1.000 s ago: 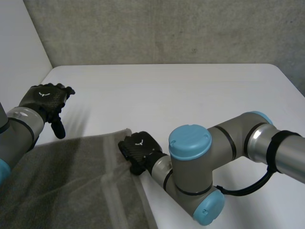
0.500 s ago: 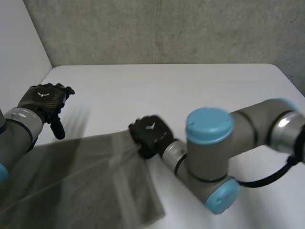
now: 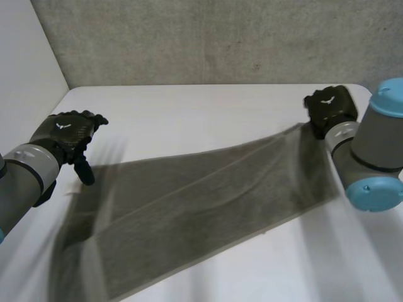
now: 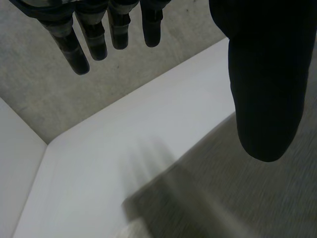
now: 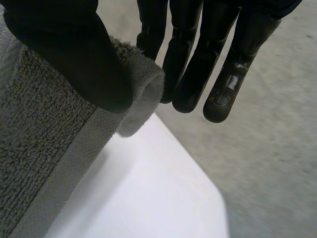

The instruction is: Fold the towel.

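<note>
A grey towel (image 3: 189,207) stretches in a long band across the white table (image 3: 208,119), from the near left up to the far right. My right hand (image 3: 329,108) is at the table's far right and pinches a corner of the towel (image 5: 59,148) between thumb (image 5: 74,54) and fingers (image 5: 198,64), lifting that end. My left hand (image 3: 69,135) hovers open above the table's left side, just beyond the towel's left end, holding nothing. Its straight fingers (image 4: 94,34) and thumb (image 4: 267,84) hang over the towel (image 4: 237,198) and bare table.
A grey wall (image 3: 208,38) rises behind the table's far edge, and a white wall (image 3: 25,56) closes the left side. The table's rounded far right corner (image 5: 208,188) lies just under my right hand.
My right hand has swept from the table's middle to its far right corner, dragging the towel's corner with it and pulling the cloth out long. My left hand shifted slightly.
</note>
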`<action>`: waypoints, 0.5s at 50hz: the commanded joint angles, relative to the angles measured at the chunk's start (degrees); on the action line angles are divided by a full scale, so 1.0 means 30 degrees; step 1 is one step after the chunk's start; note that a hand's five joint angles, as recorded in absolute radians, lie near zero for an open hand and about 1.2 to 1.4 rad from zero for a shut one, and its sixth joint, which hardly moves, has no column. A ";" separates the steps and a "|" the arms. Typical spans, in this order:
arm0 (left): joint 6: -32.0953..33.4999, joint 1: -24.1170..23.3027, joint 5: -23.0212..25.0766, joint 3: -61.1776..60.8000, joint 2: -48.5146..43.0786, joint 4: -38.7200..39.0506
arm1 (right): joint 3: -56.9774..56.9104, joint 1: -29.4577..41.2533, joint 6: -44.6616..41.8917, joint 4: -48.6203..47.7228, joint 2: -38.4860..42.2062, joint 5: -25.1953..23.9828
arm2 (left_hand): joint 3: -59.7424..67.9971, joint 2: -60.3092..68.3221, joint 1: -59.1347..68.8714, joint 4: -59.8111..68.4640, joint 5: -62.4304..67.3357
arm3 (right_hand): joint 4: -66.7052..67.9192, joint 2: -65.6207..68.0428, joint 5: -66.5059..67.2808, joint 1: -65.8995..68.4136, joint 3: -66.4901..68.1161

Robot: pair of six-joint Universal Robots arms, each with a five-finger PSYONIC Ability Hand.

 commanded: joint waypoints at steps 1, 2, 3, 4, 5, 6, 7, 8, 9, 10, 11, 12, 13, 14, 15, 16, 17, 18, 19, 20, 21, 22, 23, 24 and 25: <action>0.0006 -0.0029 0.0465 -0.0127 -0.0075 -0.0027 | -0.1095 -0.2417 -0.1114 -0.1627 0.0867 0.0118 | 0.0179 0.0210 -0.0103 0.0169 -0.0525 | 0.3891 0.4344 0.5868 0.7968 0.4135; 0.0006 -0.0029 0.0466 -0.0127 -0.0075 -0.0028 | -0.1097 -0.2421 -0.1115 -0.1627 0.0869 0.0118 | 0.0179 0.0210 -0.0103 0.0169 -0.0525 | 0.3891 0.4344 0.5868 0.7968 0.4135; 0.0006 -0.0058 0.0524 -0.0185 -0.0046 -0.0028 | -0.1155 -0.2537 -0.1086 -0.1627 0.1217 0.0118 | 0.0179 0.0210 -0.0103 0.0169 -0.0525 | 0.3891 0.4344 0.5868 0.7968 0.4135; 0.0006 -0.0058 0.0525 -0.0186 -0.0045 -0.0028 | -0.1155 -0.2538 -0.1085 -0.1627 0.1221 0.0118 | 0.0179 0.0210 -0.0103 0.0169 -0.0525 | 0.3891 0.4344 0.5868 0.7968 0.4135; 0.0006 -0.0116 0.0525 -0.0244 -0.0045 -0.0028 | -0.1184 -0.2538 -0.0911 -0.1569 0.1482 0.0118 | 0.0179 0.0210 -0.0103 0.0169 -0.0525 | -0.2529 -0.2076 -0.0552 0.1549 -0.2285; 0.0006 -0.0146 0.0496 -0.0273 -0.0045 -0.0086 | -0.1098 -0.2509 -0.0823 -0.1539 0.1484 0.0234 | 0.0179 0.0210 -0.0103 0.0169 -0.0525 | -1.8413 -1.7960 -1.6436 -1.4336 -1.8169; 0.0006 -0.0146 0.0496 -0.0274 -0.0045 -0.0086 | -0.1097 -0.2509 -0.0822 -0.1539 0.1484 0.0235 | 0.0179 0.0210 -0.0103 0.0169 -0.0525 | -1.8572 -1.8119 -1.6595 -1.4495 -1.8328; 0.0006 -0.0175 0.0438 -0.0303 -0.0045 -0.0202 | -0.1010 -0.2480 -0.0706 -0.1510 0.1339 0.0438 | 0.0249 0.0280 -0.0033 0.0238 -0.0455 | -1.9443 -1.8989 -1.7466 -1.5365 -1.9198; -0.0023 -0.0175 0.0437 -0.0361 -0.0045 -0.0290 | -0.0951 -0.2450 -0.0531 -0.1394 0.1019 0.0643 | 0.0362 0.0392 0.0079 0.0351 -0.0342 | -1.9443 -1.8989 -1.7466 -1.5365 -1.9198; -0.0023 -0.0175 0.0437 -0.0362 -0.0045 -0.0291 | -0.0950 -0.2450 -0.0529 -0.1393 0.1016 0.0645 | 0.0363 0.0393 0.0081 0.0352 -0.0341 | -1.9443 -1.8989 -1.7466 -1.5365 -1.9198; -0.0023 -0.0204 0.0437 -0.0507 0.0013 -0.0494 | -0.0776 -0.2450 -0.0268 -0.1218 0.0494 0.0790 | 0.0696 0.0726 0.0414 0.0685 -0.0008 | -1.9443 -1.8989 -1.7466 -1.5365 -1.9198; -0.0023 -0.0205 0.0437 -0.0508 0.0013 -0.0496 | -0.0775 -0.2450 -0.0265 -0.1217 0.0488 0.0792 | 0.0699 0.0730 0.0417 0.0689 -0.0005 | -1.9443 -1.8989 -1.7466 -1.5365 -1.9198; -0.0023 -0.0263 0.0466 -0.0827 0.0100 -0.0873 | -0.0600 -0.2479 0.0025 -0.0956 -0.0150 0.0763 | 0.0977 0.1007 0.0695 0.0966 0.0273 | -1.9443 -1.8989 -1.7466 -1.5365 -1.9198; 0.0006 -0.0263 0.0466 -0.1265 0.0304 -0.1399 | -0.0280 -0.2508 0.0289 -0.0605 -0.0736 0.0675 | 0.0980 0.1010 0.0697 0.0969 0.0275 | -1.9443 -1.8989 -1.7466 -1.5365 -1.9198; 0.0006 -0.0263 0.0466 -0.1270 0.0306 -0.1405 | -0.0276 -0.2509 0.0291 -0.0602 -0.0742 0.0675 | 0.0980 0.1010 0.0697 0.0969 0.0276 | -1.9443 -1.8989 -1.7466 -1.5365 -1.9198; -0.0023 -0.0292 0.0466 -0.1705 0.0654 -0.2072 | 0.0043 -0.2538 0.0436 -0.0137 -0.1235 0.0646 | 0.1146 0.1177 0.0864 0.1136 0.0442 | -1.9443 -1.8989 -1.7466 -1.5365 -1.9198; -0.0052 -0.0351 0.0495 -0.2173 0.1064 -0.2775 | 0.0365 -0.2538 0.0525 0.0244 -0.1559 0.0616 | 0.2203 0.2233 0.1920 0.2192 0.1498 | -1.9443 -1.8989 -1.7466 -1.5365 -1.9198; -0.0139 -0.0467 0.0496 -0.2671 0.1445 -0.3478 | 0.0774 -0.2567 0.0526 0.0654 -0.1766 0.0500 | 0.4211 0.4242 0.3929 0.4201 0.3507 | -1.9443 -1.8989 -1.7466 -1.5365 -1.9198; -0.0227 -0.0671 0.0554 -0.3198 0.1739 -0.4036 | 0.1213 -0.2596 0.0526 0.0948 -0.1855 0.0296 | 0.5841 0.5872 0.5559 0.5831 0.5137 | -1.9443 -1.8989 -1.7466 -1.5365 -1.9198; -0.0228 -0.0673 0.0554 -0.3203 0.1742 -0.4041 | 0.1218 -0.2596 0.0526 0.0951 -0.1856 0.0294 | 0.5858 0.5888 0.5575 0.5847 0.5153 | -1.9443 -1.8989 -1.7466 -1.5365 -1.9198; -0.0373 -0.0964 0.0612 -0.3783 0.2061 -0.4389 | 0.1798 -0.2596 0.0526 0.1154 -0.1914 -0.0083 | 0.6746 0.6776 0.6464 0.6735 0.6042 | -1.9443 -1.8989 -1.7466 -1.5365 -1.9198; -0.0549 -0.1227 0.0671 -0.4398 0.2557 -0.4567 | 0.2326 -0.2625 0.0526 0.1185 -0.2001 -0.0464 | 0.6866 0.6896 0.6584 0.6855 0.6162 | -1.9443 -1.8989 -1.7466 -1.5365 -1.9198; -0.0550 -0.1230 0.0671 -0.4405 0.2562 -0.4569 | 0.2331 -0.2626 0.0526 0.1186 -0.2002 -0.0468 | 0.6867 0.6898 0.6585 0.6856 0.6163 | -1.9443 -1.8989 -1.7466 -1.5365 -1.9198; -0.0637 -0.1578 0.0787 -0.5072 0.3084 -0.4598 | 0.2911 -0.2655 0.0526 0.1186 -0.2176 -0.0961 | 0.6756 0.6787 0.6474 0.6745 0.6052 | -1.9443 -1.8989 -1.7466 -1.5365 -1.9198; -0.0638 -0.1582 0.0788 -0.5078 0.3089 -0.4598 | 0.2917 -0.2655 0.0526 0.1186 -0.2178 -0.0966 | 0.6755 0.6785 0.6473 0.6744 0.6051 | -1.9443 -1.8989 -1.7466 -1.5365 -1.9198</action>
